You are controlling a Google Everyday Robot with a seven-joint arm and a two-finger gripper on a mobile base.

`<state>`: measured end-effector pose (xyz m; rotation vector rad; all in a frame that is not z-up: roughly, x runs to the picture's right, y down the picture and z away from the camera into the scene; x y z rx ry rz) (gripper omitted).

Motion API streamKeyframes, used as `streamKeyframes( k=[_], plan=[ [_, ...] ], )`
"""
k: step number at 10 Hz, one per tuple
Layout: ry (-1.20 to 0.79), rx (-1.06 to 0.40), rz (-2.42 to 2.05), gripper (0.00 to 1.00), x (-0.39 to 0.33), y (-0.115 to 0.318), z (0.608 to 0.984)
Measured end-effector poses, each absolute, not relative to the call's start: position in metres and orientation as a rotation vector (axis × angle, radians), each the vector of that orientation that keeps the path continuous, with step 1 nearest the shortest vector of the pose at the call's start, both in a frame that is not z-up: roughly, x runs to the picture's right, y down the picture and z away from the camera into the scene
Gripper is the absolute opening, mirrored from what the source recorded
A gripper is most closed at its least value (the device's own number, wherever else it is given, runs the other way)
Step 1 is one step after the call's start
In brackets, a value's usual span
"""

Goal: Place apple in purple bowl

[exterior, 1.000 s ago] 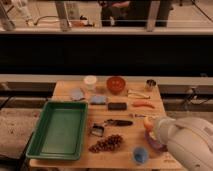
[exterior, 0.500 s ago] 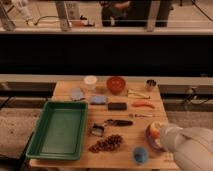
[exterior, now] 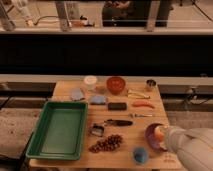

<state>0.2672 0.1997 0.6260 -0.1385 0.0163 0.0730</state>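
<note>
The apple [exterior: 159, 132] is a small orange-yellow fruit at the tip of my gripper [exterior: 161, 135], just over the near right part of the purple bowl [exterior: 151, 137]. The bowl stands near the table's front right corner. My white arm [exterior: 192, 149] comes in from the lower right and hides the bowl's right side. The gripper looks shut on the apple, which has moved along with it.
A green tray [exterior: 59, 129] fills the table's left. A red-orange bowl [exterior: 116, 84], a white cup [exterior: 90, 81] and a metal cup [exterior: 150, 84] stand at the back. A carrot piece [exterior: 143, 104], a black utensil [exterior: 119, 122], grapes [exterior: 106, 143] and a blue cup [exterior: 140, 154] lie nearby.
The arm has drawn back toward the lower right and the gripper has carried the apple nearer and lower, from above the bowl's far edge to over the bowl.
</note>
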Motion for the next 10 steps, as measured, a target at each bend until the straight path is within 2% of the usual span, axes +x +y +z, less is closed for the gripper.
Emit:
streamKeyframes(
  k=[4, 10],
  plan=[
    [0.023, -0.174, 0.083, 0.00, 0.284, 0.209, 0.622],
    [0.008, -0.258, 0.049, 0.02, 0.285, 0.203, 0.649]
  ],
)
